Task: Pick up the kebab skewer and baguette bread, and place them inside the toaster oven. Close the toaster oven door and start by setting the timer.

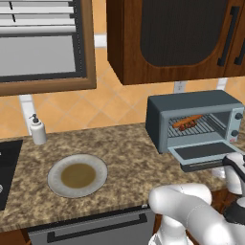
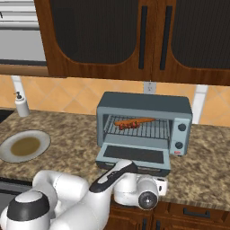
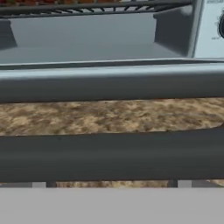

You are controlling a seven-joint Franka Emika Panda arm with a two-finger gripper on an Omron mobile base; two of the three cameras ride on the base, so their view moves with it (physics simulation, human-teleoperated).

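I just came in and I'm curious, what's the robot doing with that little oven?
The bread and the skewer are already lying on the rack inside the toaster oven. Its door hangs open, folded down flat. The robot's gripper is open and sits low in front of the door, close to the dark handle, holding nothing. The plate on the counter has no food on it. Closing the door looks like the next job.

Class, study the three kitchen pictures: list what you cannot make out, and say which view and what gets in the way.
- Gripper fingertips: in the right base view, the white arm hides them in front of the lowered blue-grey glass-windowed toaster oven door.
- Chunky red-brown kebab skewer and slim orange-brown baguette bread: too small in both base views to tell whether they touch.
- Knob markings on the boxy blue-grey toaster oven: too small.
- Dark bar handle: hand view, both ends cut off.
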